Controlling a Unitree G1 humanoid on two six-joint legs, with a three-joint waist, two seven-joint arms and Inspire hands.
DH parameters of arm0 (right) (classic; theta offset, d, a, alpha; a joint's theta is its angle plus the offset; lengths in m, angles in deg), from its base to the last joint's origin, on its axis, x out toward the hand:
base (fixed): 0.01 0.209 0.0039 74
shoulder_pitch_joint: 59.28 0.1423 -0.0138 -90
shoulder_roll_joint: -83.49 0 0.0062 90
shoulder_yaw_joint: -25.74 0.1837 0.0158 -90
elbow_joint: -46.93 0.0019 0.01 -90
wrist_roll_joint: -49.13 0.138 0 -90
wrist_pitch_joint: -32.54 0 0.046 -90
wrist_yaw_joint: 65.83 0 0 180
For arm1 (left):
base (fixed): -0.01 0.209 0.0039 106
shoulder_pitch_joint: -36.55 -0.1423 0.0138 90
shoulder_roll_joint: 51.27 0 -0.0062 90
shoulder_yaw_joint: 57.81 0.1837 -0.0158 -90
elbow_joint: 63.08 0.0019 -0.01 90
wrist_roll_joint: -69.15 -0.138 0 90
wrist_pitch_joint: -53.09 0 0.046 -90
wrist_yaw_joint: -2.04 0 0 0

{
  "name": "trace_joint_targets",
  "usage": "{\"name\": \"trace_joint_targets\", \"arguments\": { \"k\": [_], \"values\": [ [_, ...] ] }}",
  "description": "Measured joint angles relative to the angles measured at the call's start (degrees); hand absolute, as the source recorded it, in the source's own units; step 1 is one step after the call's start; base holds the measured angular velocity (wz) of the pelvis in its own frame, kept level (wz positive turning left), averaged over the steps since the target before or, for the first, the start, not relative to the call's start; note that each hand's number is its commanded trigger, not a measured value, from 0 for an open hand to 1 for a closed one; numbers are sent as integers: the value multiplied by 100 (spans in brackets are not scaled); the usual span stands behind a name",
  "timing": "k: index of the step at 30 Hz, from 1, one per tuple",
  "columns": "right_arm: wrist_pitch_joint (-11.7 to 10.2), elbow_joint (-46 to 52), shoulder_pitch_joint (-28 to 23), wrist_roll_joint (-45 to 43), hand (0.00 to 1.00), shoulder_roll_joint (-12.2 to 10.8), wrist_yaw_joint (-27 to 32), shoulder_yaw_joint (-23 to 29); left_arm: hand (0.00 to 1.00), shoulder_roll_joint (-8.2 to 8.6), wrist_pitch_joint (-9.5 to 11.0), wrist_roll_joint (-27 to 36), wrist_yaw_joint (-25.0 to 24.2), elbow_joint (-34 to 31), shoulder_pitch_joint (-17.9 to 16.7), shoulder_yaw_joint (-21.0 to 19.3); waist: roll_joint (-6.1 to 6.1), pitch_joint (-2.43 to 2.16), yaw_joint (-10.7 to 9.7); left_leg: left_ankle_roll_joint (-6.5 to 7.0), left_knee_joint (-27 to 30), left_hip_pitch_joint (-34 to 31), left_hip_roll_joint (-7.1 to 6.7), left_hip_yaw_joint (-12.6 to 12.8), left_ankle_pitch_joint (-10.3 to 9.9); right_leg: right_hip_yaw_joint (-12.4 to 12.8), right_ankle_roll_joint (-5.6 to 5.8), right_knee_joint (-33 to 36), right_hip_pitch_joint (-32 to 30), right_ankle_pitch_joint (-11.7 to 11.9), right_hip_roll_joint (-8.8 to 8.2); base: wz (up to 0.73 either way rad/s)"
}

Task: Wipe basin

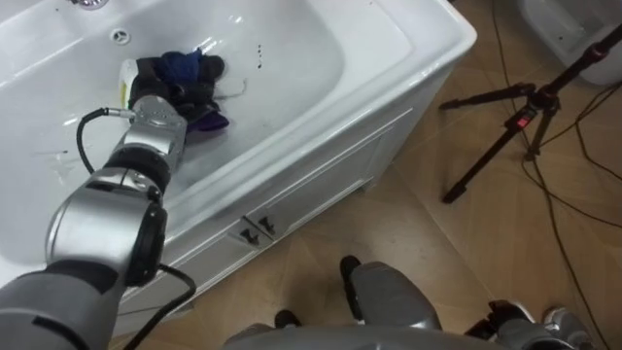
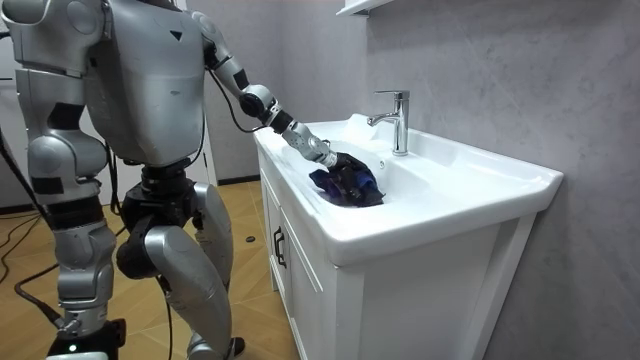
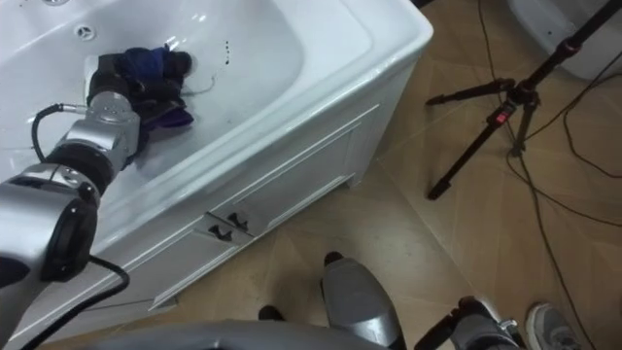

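- Step in hand, as judged: wiping, with the left robot hand (image 1: pixel 160 89) reaching down into the basin (image 1: pixel 321 58).
- Left robot hand: curled into a bunched dark blue cloth (image 1: pixel 188 66), pinching it and pressing it onto the white floor of the bowl.
- Whereabouts of the cloth: inside the basin, near the overflow hole (image 1: pixel 120 36), with a purple fold trailing toward the front wall.
- Right robot hand (image 2: pixel 82 335): low at the room view's left, hanging by the body; whether open or closed cannot be told.
- Next move, as judged: calls for a sweep across the bowl toward the dark specks (image 1: pixel 259 49) just beside the cloth, keeping downward pressure and a firm hold so the bundle does not slip loose.
- Also calls for covering the sloped walls, not just the floor.
- Count: one basin, one cloth, one tap (image 2: pixel 397 120), one overflow hole.
- Count below the counter: two cabinet doors with two small handles (image 1: pixel 255 228) meeting at the middle.
- Count on the floor: one tripod (image 1: pixel 515 117), well apart from the basin.
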Motion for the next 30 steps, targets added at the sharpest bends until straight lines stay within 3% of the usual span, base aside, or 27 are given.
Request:
{"name": "trace_joint_targets", "arguments": {
  "k": [10,17,27,30],
  "values": [
    [-118,-3,67,-37,0,-98,1,-66,100,92,106,-26,-36,-154,182,134,20,-3,4,-5,-7,-4,-1,65,-10,25,-3,-18,-51,4,12,-3],
    [-185,-144,180,-35,0,-96,-39,-162,100,116,90,-74,-66,-349,182,430,152,81,-10,-4,-16,2,-1,46,-10,14,1,-2,-24,5,6,0],
    [-184,-133,235,-18,0,-100,-112,-292,100,182,14,-243,-69,-533,182,906,203,75,-13,-2,-31,57,-5,9,-10,-21,5,-27,61,1,-9,1],
    [-191,-87,228,-1,0,-94,-116,-286,100,271,-32,-244,-84,-606,182,1008,302,56,-11,5,-102,102,-4,-2,-5,-35,23,-123,137,18,-8,1]
  ]
}}
